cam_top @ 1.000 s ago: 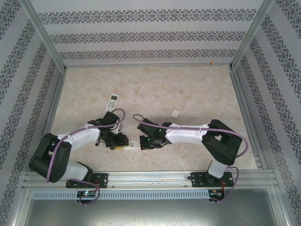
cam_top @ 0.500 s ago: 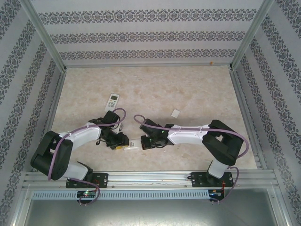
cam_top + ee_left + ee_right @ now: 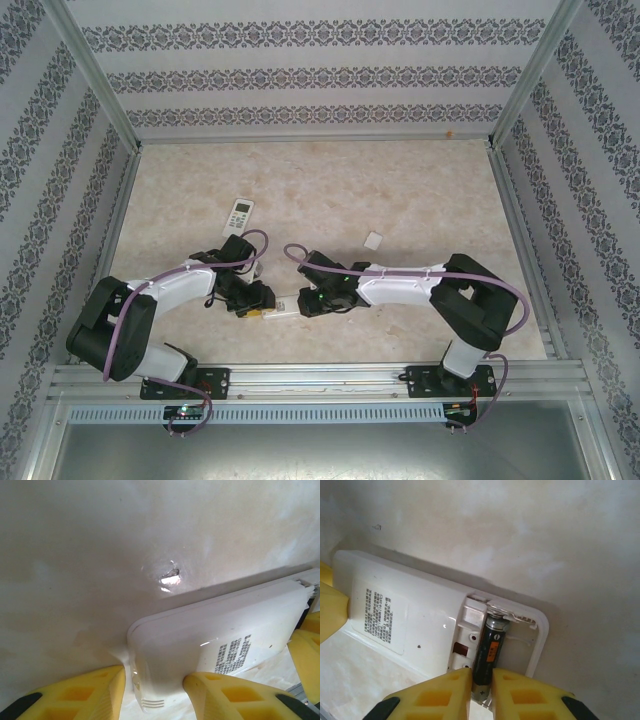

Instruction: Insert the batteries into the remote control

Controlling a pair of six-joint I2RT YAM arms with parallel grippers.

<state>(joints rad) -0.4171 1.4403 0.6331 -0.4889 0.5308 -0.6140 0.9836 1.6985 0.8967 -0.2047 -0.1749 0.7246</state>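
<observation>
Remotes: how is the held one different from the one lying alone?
The held remote lies back up, its battery bay open with a battery inside; the lone remote lies buttons up. The held remote is clamped by the left gripper; the lone remote lies untouched, farther back. Both are white.

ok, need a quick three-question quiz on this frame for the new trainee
1. True or false: the battery bay is closed.
2. The near end of the battery sits between: A the left jaws, B the right jaws, C neither.
3. Fill in: the left jaws clamp one end of the ___.

Key: 1 false; 2 B; 3 remote.
</observation>
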